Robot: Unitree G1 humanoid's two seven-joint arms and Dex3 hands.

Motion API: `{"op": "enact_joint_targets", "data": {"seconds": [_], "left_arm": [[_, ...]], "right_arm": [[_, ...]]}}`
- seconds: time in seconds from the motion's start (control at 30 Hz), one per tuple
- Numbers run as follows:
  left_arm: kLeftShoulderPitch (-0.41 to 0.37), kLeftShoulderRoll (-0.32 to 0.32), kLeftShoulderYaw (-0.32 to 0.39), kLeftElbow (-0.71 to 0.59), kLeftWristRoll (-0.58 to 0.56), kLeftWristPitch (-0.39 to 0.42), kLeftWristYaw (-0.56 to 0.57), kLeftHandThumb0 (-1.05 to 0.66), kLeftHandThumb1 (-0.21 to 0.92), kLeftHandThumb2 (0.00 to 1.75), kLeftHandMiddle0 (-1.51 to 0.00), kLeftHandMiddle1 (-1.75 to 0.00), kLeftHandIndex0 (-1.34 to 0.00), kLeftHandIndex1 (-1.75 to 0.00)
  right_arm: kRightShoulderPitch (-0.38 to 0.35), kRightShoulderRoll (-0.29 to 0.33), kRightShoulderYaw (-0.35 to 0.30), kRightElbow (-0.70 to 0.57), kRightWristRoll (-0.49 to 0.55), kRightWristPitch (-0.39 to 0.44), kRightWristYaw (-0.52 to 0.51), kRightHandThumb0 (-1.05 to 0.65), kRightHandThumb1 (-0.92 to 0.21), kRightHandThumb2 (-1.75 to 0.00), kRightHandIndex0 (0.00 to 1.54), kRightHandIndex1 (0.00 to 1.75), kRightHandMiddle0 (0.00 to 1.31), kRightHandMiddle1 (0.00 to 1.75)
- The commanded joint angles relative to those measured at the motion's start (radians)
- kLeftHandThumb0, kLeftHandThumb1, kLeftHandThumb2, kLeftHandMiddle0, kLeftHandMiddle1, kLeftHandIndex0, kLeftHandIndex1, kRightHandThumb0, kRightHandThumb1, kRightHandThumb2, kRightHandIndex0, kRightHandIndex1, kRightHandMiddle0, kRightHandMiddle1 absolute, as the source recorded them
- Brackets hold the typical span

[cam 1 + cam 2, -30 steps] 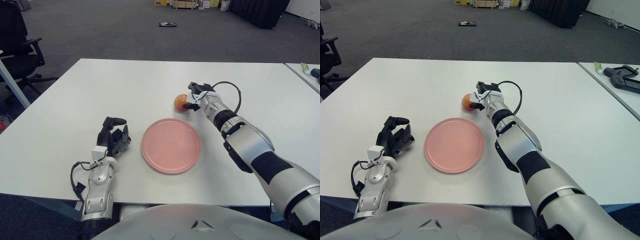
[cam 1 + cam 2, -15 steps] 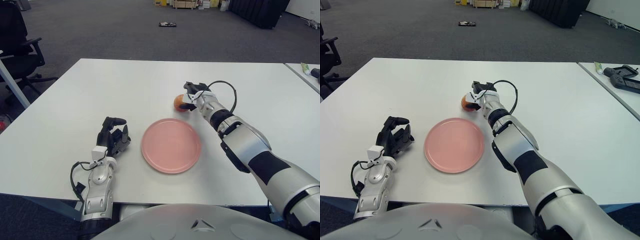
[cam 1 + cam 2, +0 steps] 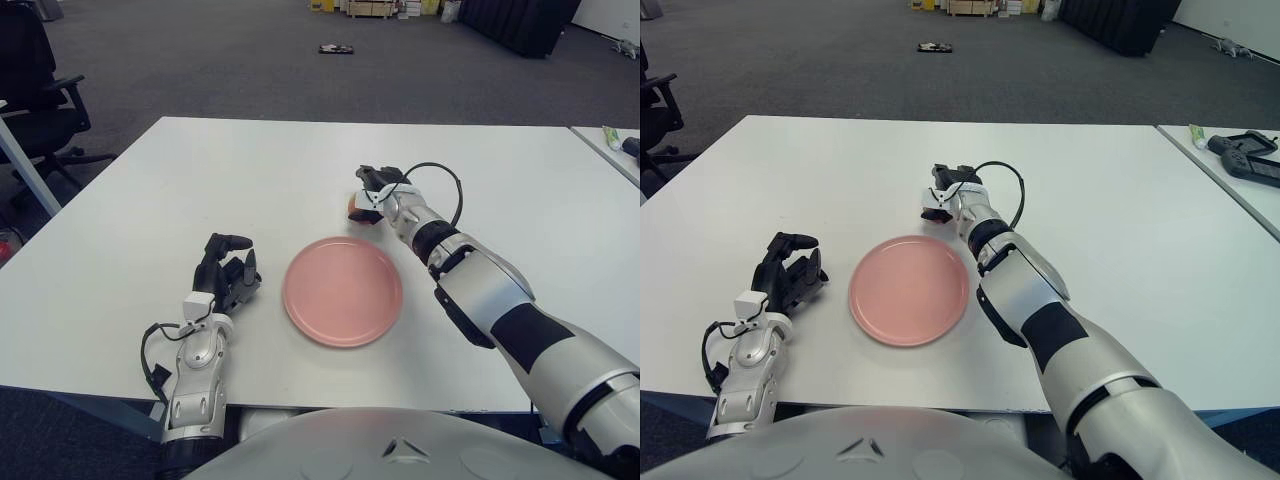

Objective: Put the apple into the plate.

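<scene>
No step of the job is done yet: the right robot hand (image 3: 372, 192) has its dark fingers spread open at the small reddish-orange apple (image 3: 354, 205), which is mostly hidden behind them, only a sliver of its skin showing on the side nearest the robot's left. The apple is still on the white bench (image 3: 200, 190), not yet lifted. The round flat pink plate (image 3: 343, 291) lies nearer the robot than this robot hand and slightly to its left, its far rim close to the fingers but apart from them, and it holds nothing.

What is left, as I judge it, is closing the fingers on the apple, lifting it and carrying it toward the robot until it is over the middle of the plate, then lowering it and opening the fingers. The fruit is round and could roll off the shallow plate if let go too high or near the rim.

Well to the left of the plate, the left robot hand (image 3: 226, 275) shows idle with fingers loosely curled, holding nothing.
</scene>
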Motion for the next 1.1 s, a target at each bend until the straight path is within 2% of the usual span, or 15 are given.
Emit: {"op": "enact_joint_targets", "data": {"seconds": [0.0, 0.37, 0.53, 0.67, 0.83, 1.07], "left_arm": [[0.000, 0.003, 0.000, -0.009, 0.004, -0.008, 0.003, -0.37, 0.74, 0.79, -0.79, -1.75, -0.30, -1.75], [0.007, 0.002, -0.002, -0.026, 0.005, 0.003, 0.003, -0.37, 0.73, 0.80, -0.82, -1.75, -0.31, -1.75], [0.008, 0.002, -0.001, -0.028, 0.006, 0.013, 0.006, -0.37, 0.73, 0.80, -0.82, -1.75, -0.31, -1.75], [0.006, 0.002, 0.000, -0.029, 0.008, 0.015, 0.007, -0.37, 0.73, 0.80, -0.81, -1.75, -0.31, -1.75], [0.003, 0.003, 0.002, -0.029, 0.009, 0.012, 0.007, -0.37, 0.73, 0.79, -0.81, -1.75, -0.31, -1.75], [-0.001, 0.005, 0.005, -0.030, 0.003, 0.017, 0.001, -0.37, 0.73, 0.79, -0.81, -1.75, -0.31, -1.75]], "right_arm": [[-0.020, 0.001, 0.010, 0.000, -0.018, 0.001, -0.009, -0.60, -0.59, -0.74, 0.00, 0.00, 0.00, 0.22], [0.006, 0.000, 0.010, 0.005, -0.015, 0.014, 0.002, -0.62, -0.62, -0.77, 0.00, 0.00, 0.00, 0.16], [0.015, 0.003, -0.038, 0.005, 0.028, 0.026, 0.016, -0.63, -0.65, -0.78, 0.00, 0.00, 0.00, 0.18], [0.028, 0.005, -0.088, 0.005, 0.071, 0.035, 0.013, -0.62, -0.70, -0.75, 0.07, 0.05, 0.00, 0.28], [0.047, 0.007, -0.131, 0.005, 0.100, 0.037, -0.007, -0.61, -0.77, -0.70, 0.02, 0.39, 0.00, 0.42], [0.063, 0.004, -0.160, 0.006, 0.117, 0.036, -0.021, -0.63, -0.81, -0.68, 0.00, 0.58, 0.00, 0.53]]}}
